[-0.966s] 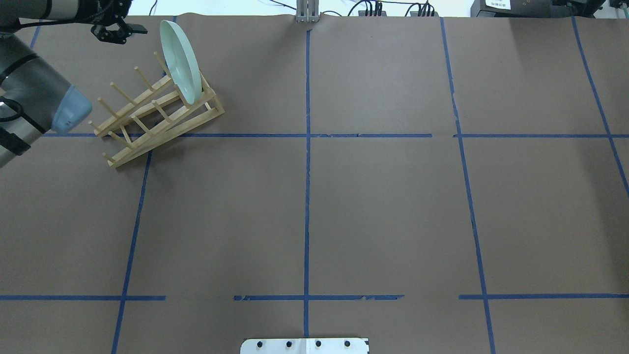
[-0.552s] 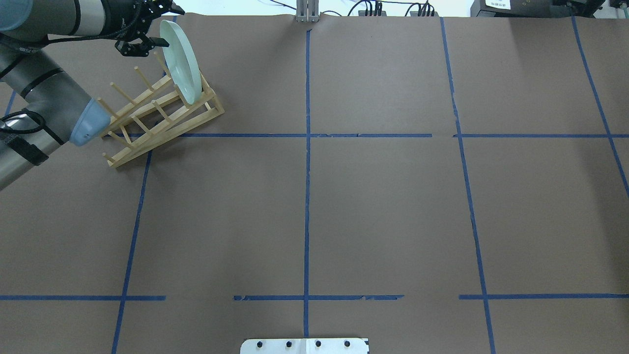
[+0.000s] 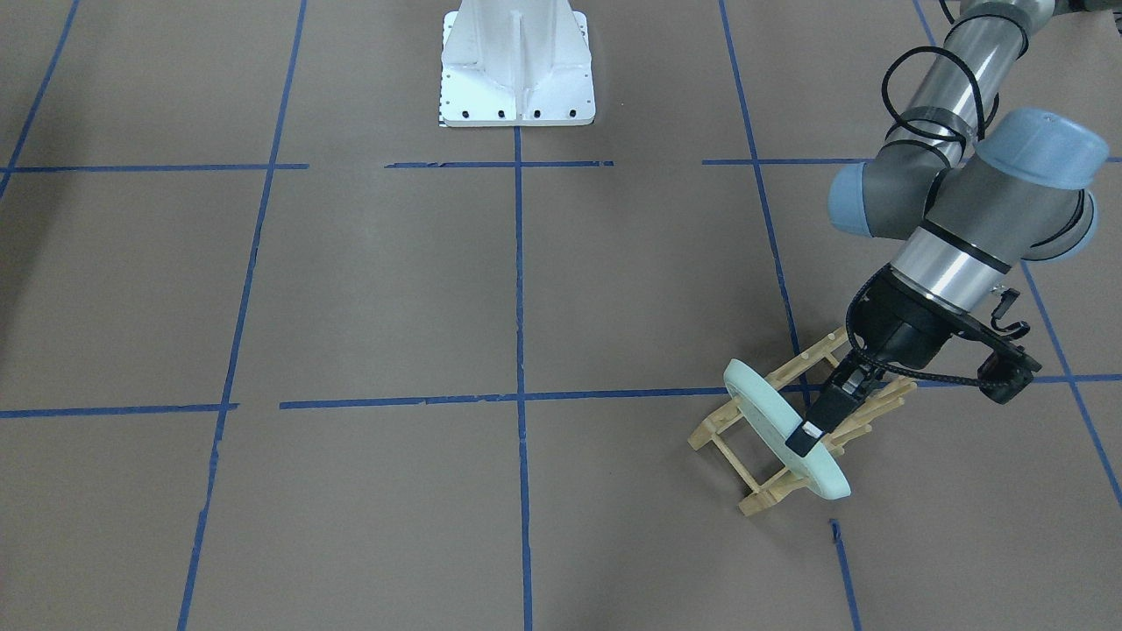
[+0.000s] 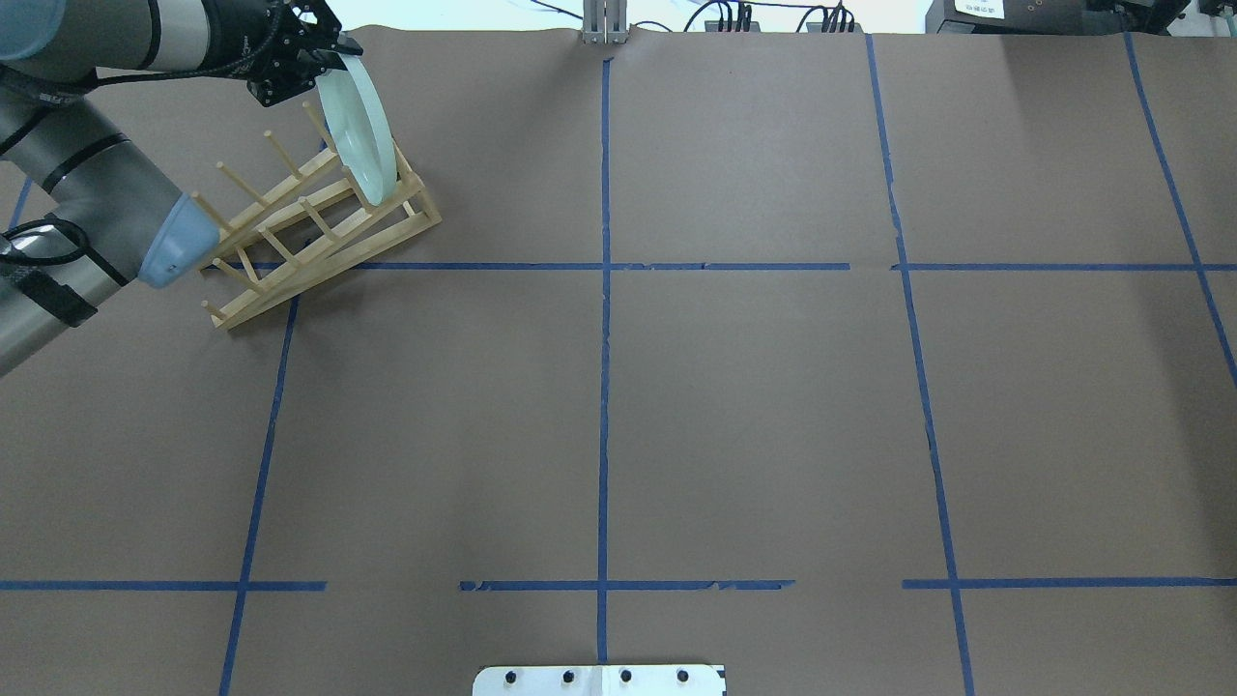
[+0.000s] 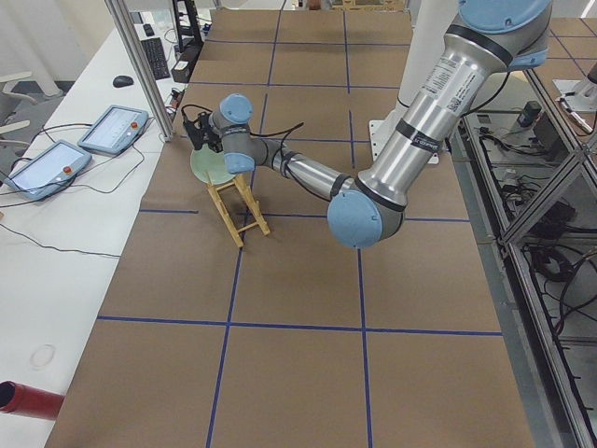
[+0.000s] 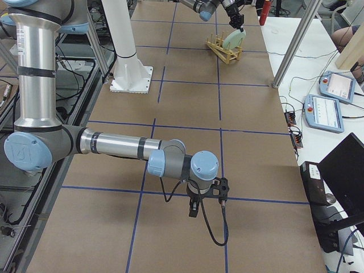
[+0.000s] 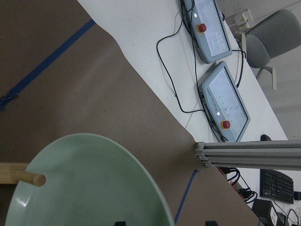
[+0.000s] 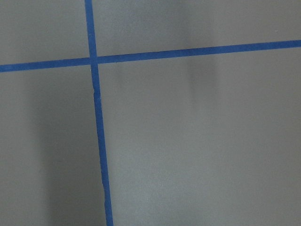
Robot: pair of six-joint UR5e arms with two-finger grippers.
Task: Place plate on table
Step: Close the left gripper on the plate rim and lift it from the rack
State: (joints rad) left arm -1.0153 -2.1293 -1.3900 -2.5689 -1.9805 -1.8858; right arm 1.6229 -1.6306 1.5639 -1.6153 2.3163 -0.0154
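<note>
Front-facing view: the plate (image 3: 758,405) stands on edge in the end slot of the wooden rack (image 3: 756,480), at the lower right of the picture. The left pincer (image 3: 811,431) is at the plate's upper rim, one finger across its face.

Overhead: the rim sits between the jaws.

Left wrist view: the two fingertips show well apart, with the rim passing between them.

Right-side view: the right pincer (image 6: 193,211) hangs low over the near part of the desk. It is wide open.
</note>
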